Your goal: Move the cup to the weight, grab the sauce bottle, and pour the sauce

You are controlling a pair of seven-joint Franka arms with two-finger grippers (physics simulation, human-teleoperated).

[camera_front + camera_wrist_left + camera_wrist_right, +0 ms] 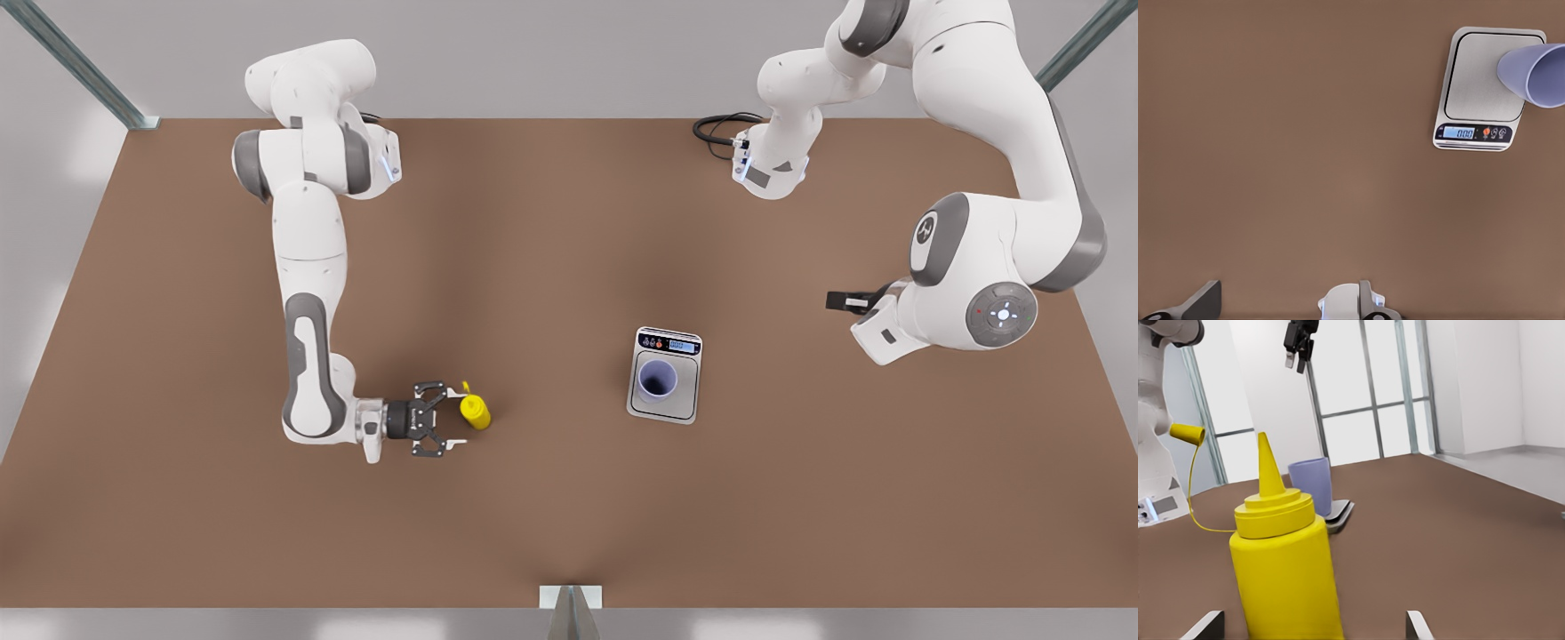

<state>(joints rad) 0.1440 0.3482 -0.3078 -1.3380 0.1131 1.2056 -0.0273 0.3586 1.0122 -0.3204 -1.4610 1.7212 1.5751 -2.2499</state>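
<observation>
The lavender-blue cup (pixel 658 380) stands upright on the weight (pixel 665 411), a silver-grey scale with a blue display, right of centre in the front view. The left wrist view looks down on cup (pixel 1535 73) and weight (pixel 1478 87). The yellow sauce bottle (pixel 475 412) stands at the front view's left. My right gripper (pixel 455 418) lies level at the bottle, open, its fingertips either side of it. Close in the right wrist view, the sauce bottle (pixel 1285 567) has its cap hanging off on a thin tether, with cup (pixel 1310 483) and weight (pixel 1341 513) behind. My left gripper (pixel 845 300) hovers open, high at the front view's right.
A black cable (pixel 718 130) loops on the brown table (pixel 533 249) by the left arm's base at the back. Metal frame posts stand at the back corners, and a metal bracket (pixel 571 600) sits at the front edge.
</observation>
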